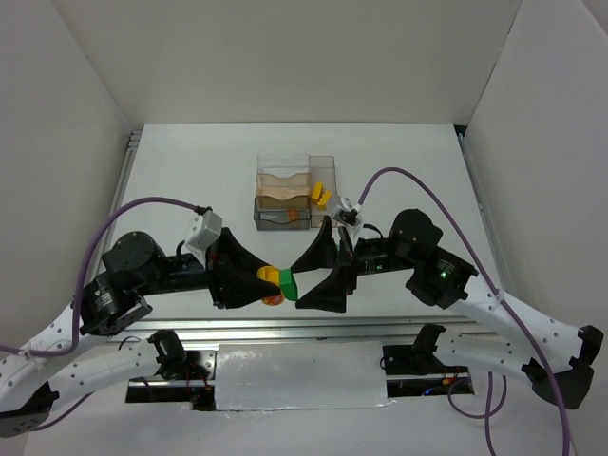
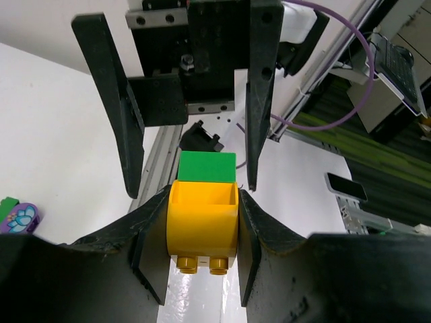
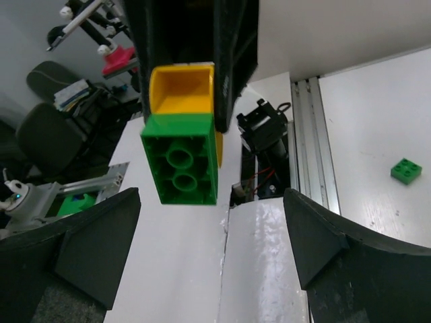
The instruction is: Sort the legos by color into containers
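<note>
My left gripper is shut on a yellow lego with a green lego stuck to its far end, held above the table's near edge. The pair also shows in the right wrist view, the green lego under the yellow lego. My right gripper is open, its fingers either side of the green end and not touching it. The containers stand at mid-table. Yellow and orange legos lie inside them. A rounded purple piece lies on the table.
A small green lego lies alone on the white table. An orange-brown piece shows just below the held legos. The metal rail runs along the table's near edge, under both grippers.
</note>
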Controlling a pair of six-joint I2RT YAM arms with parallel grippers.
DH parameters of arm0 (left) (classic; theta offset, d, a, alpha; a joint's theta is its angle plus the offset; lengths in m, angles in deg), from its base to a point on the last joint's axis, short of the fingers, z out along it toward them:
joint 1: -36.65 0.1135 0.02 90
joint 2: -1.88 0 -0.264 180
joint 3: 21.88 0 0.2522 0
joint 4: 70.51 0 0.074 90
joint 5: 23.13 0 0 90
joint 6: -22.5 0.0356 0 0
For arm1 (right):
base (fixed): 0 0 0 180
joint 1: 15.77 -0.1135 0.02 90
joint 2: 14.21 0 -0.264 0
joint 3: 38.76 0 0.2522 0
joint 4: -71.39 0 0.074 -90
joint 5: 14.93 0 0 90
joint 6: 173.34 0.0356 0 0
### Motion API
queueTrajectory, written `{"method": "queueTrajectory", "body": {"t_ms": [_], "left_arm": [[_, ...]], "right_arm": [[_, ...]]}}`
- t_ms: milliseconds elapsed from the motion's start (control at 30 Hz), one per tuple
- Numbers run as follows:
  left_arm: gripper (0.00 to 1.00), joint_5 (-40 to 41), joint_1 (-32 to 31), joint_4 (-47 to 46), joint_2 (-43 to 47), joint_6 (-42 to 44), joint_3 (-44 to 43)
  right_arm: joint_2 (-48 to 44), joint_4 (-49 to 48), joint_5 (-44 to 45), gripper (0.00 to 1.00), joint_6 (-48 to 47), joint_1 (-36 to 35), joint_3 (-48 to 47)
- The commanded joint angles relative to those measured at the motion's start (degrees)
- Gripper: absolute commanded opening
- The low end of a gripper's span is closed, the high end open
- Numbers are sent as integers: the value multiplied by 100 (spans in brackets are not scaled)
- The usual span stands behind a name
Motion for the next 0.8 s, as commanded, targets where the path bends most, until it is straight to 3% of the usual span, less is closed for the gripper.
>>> {"method": "queueTrajectory", "body": {"t_ms": [0,167,233,367,400,433,467,633,767], "left_arm": [[0,-410,14,-352,-118,132,8],[0,-357,14,-352,-189,141,69],[0,-287,14,-352,-180,132,87],[0,-173,14,-325,-224,132,52],[0,-147,14,-299,-250,141,35],[0,-103,14,-299,-259,141,26],[0,-94,14,-299,-268,141,17],[0,-129,23,-185,-136,255,-27],[0,46,23,60,118,386,-114]], "right_arm": [[130,-573,-480,92,173,-5,-372],[236,-653,-384,91,165,-172,-451],[289,-609,-340,86,156,-181,-478],[491,-556,-296,53,138,-234,-539],[526,-547,-261,30,130,-243,-531],[535,-556,-225,19,138,-269,-496],[535,-573,-164,0,130,-260,-461],[281,-749,-364,0,-37,-59,-127],[157,-697,-620,0,-125,686,75]]}}
